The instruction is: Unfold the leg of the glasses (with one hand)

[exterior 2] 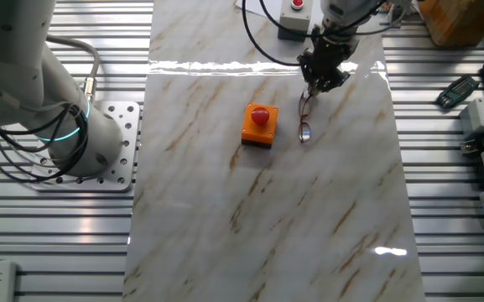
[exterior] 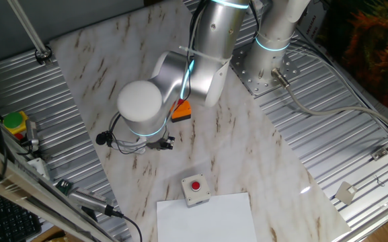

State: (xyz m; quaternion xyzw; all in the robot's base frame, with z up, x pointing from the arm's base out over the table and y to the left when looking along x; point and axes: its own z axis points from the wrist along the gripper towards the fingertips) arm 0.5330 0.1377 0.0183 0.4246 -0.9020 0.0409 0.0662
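The glasses (exterior 2: 304, 126) lie on the marble board just right of the orange box, seen in the other fixed view as a thin dark wire frame. One slender leg stretches from the lenses up to my gripper (exterior 2: 314, 87). The dark gripper comes down from above, and its fingers meet at the far end of that leg and look shut on it. In one fixed view the arm's white elbow covers the glasses, and only dark gripper parts (exterior: 161, 142) show beneath it.
An orange box with a red button (exterior 2: 259, 124) (exterior: 181, 111) sits just left of the glasses. A grey box with a red button (exterior: 196, 189) (exterior 2: 294, 18) and a white sheet (exterior: 207, 216) lie at the board's end beyond the gripper. Ribbed metal tabletop (exterior 2: 443, 168) flanks the board.
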